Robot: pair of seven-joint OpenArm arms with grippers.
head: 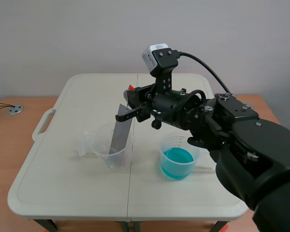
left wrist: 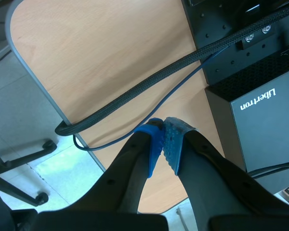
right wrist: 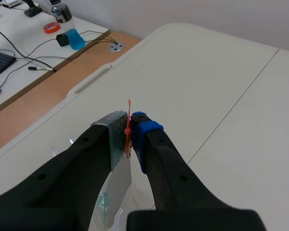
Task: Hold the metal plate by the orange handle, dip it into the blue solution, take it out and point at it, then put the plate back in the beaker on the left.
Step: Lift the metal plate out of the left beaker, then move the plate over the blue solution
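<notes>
The right tool (right wrist: 129,129) was clamped on the orange handle (head: 131,88). The metal plate (head: 120,136) stood tilted in the left beaker (head: 108,153). The step apparently called for a firm clamp and a straight lift clear of the rim before moving right to the blue solution (head: 177,162).

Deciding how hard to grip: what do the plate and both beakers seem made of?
The plate: thin, flat, grey with dull sheen, likely metal. The left beaker: see-through walls, slightly cloudy, probably plastic; glass not ruled out. The right beaker: same clear look, blue liquid showing through.
</notes>
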